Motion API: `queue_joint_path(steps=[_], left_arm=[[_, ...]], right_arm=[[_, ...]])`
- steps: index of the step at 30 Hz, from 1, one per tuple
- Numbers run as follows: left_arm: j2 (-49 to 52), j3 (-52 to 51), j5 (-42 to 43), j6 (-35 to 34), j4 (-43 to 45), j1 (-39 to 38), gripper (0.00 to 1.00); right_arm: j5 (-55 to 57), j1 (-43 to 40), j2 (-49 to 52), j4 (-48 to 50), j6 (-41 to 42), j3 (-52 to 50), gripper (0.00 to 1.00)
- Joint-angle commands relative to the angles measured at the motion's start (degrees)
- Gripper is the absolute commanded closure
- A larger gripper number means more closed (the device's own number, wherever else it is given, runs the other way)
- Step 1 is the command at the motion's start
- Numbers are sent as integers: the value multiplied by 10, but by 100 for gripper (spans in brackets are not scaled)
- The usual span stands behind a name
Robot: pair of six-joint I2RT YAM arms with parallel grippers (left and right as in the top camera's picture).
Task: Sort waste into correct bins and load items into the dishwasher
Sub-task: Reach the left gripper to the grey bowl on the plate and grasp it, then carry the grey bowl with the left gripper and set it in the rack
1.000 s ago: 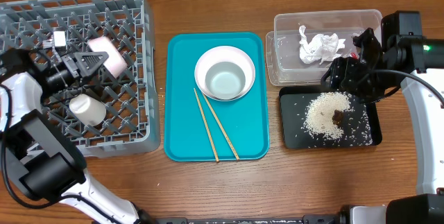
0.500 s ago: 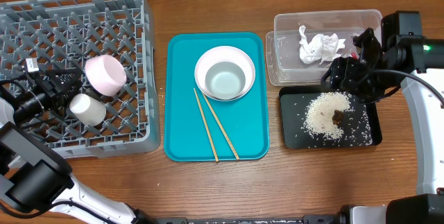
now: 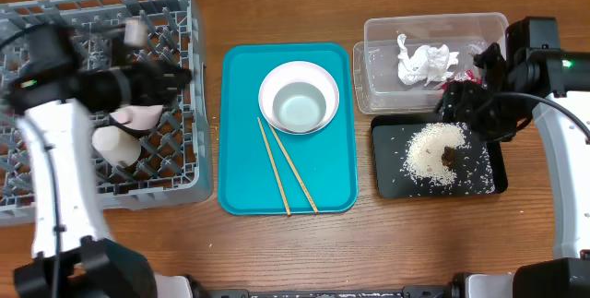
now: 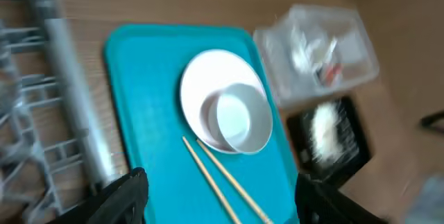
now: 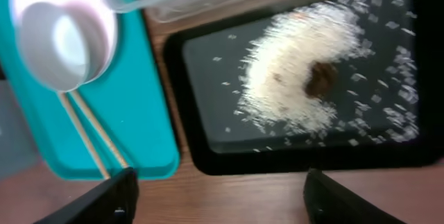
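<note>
- Waste lies split by kind: the crumpled tissue (image 3: 426,62) and red wrapper (image 4: 331,74) are inside the clear tub (image 3: 378,35), while the rice (image 3: 431,150) with its brown bit (image 3: 449,156) is spread on the black tray (image 3: 387,183), so dry rubbish and food scraps look sorted apart
- Pink bowl (image 3: 138,116) and white cup (image 3: 115,145) lie in the grey rack (image 3: 157,190), apparently loaded already
- White plate (image 4: 198,96) carries the grey-green bowl (image 3: 300,109) on the teal tray (image 3: 241,150), with the chopsticks (image 3: 286,164) just beside it; these look like what remains to load
- Left claw (image 4: 220,182) hovers near the rack's right wall, spread wide and empty; its blurred view looks down at plate and bowl, so it is probably heading to fetch them
- Right claw (image 5: 218,189) is wide open with nothing in it, above the black tray next to the tub on the desk (image 3: 369,243), likely done with its waste
</note>
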Motion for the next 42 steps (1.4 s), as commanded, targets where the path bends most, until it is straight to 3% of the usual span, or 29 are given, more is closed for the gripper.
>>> queue_joint_path(steps=[1,6,12,16,19,22,24,27,30,34,37,42], left_arm=[[-6,7,-163,-10,21,-137,28],[22,7,-306,-9,82,-320,23],[106,7,-408,-9,138,-455,23],[193,7,-442,-9,167,-502,23],[238,7,-463,-10,172,-509,29],[263,7,-519,-36,171,-505,46],[274,7,-520,-39,170,-500,48],[279,7,-522,-39,170,-499,67],[278,10,-522,-48,170,-499,96],[277,32,-522,-55,153,-499,96],[262,112,-522,-79,86,-490,96],[219,245,-457,-105,8,-392,96]], right_arm=[[52,-1,-2,-2,26,9,18],[52,-2,-2,-2,41,9,8],[52,-3,-2,-2,46,9,8],[52,-3,-2,-2,45,9,8],[52,-3,-2,-2,45,9,8],[52,-3,-2,-2,45,9,8],[52,-3,-2,-2,45,9,8],[52,-3,-2,-2,45,9,8],[52,-3,-2,-2,45,9,8],[52,-3,-2,-2,45,9,8],[52,-3,-2,-3,45,9,8],[52,-3,-2,-5,43,9,9]])
